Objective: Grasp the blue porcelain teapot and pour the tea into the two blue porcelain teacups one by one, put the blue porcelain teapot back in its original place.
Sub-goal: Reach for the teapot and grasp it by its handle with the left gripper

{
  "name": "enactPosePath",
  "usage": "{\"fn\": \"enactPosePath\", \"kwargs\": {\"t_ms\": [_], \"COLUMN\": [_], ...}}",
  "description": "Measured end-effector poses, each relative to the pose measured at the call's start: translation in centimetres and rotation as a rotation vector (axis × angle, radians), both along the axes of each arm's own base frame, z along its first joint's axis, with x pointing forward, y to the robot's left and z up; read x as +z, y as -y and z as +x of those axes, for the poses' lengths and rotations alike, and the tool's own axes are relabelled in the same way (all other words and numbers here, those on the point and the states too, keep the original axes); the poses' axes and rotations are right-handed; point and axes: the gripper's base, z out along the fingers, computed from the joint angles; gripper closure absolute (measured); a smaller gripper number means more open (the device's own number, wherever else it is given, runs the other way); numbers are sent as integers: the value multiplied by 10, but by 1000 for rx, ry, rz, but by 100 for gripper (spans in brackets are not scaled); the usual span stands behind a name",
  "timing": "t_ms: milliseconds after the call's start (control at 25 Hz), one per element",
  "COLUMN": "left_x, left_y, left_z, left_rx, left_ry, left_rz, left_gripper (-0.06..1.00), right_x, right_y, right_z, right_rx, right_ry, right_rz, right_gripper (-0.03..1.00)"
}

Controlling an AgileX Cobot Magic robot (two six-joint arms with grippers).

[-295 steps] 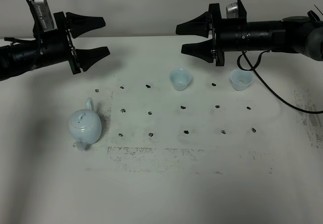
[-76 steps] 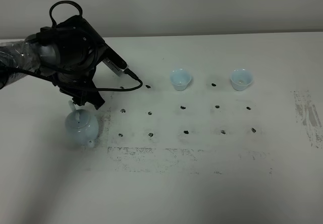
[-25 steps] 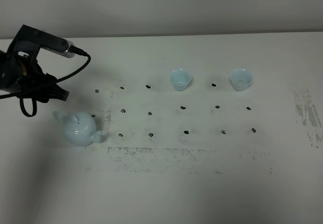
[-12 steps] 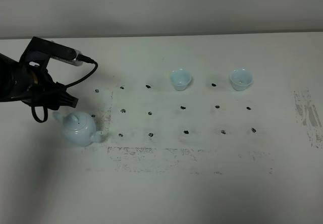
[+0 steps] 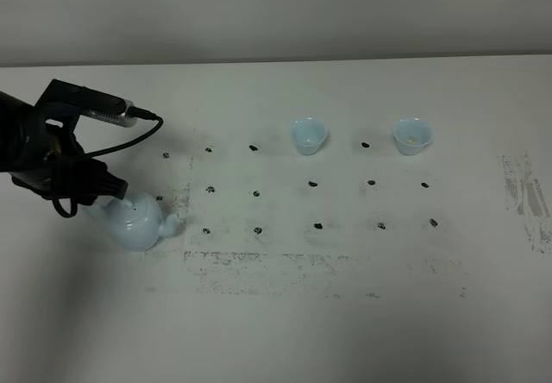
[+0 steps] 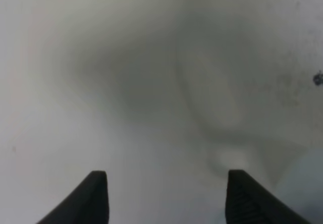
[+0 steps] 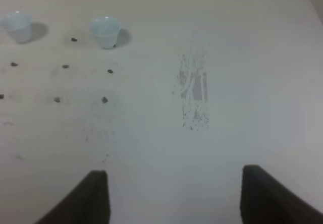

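Within the last half second the left gripper (image 6: 169,199) has been brought down and in against the left side of the blue porcelain teapot (image 5: 138,223). The loop handle, plainly exposed a moment earlier, is now covered by the dark wrist in the high view. The teapot itself has hardly been displaced. It is found upright on the table (image 5: 345,314) at the left, well apart from the two blue porcelain teacups (image 5: 308,134), the second of which (image 5: 411,135) is set further right. Its spout (image 5: 172,222) is turned to the right, whereas earlier it was pointed at the near edge. It is judged that the grasp on the handle is the step in hand and that no pouring has been started. The left arm is reached in low from the left edge, its wrist pitched down toward the pot and a cable looped above it. In the left wrist view the two fingertips are seen standing apart, with a blurred pale shape (image 6: 209,98), taken for the handle, ahead of the gap and nearer one finger, so nothing is clamped yet. The right gripper (image 7: 171,199) is absent from the high view. In its own view its jaws are likewise held apart above the table, with the cups far off.
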Motion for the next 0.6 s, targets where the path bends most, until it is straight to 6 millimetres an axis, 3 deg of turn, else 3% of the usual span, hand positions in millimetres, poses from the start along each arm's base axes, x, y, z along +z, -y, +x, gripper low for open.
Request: {"fn": "enactPosePath", "kwargs": {"t_ms": [600], "left_x": [-5], "left_y": [-3], "left_z": [-11], "left_rx": [46], "left_ry": [-127], "left_rz": [18], "left_gripper": [46], "right_x": [0], "right_y": [0], "right_z": [0], "right_rx": [0], "right_ry": [0], "right_rz": [0], "right_gripper": [39]}}
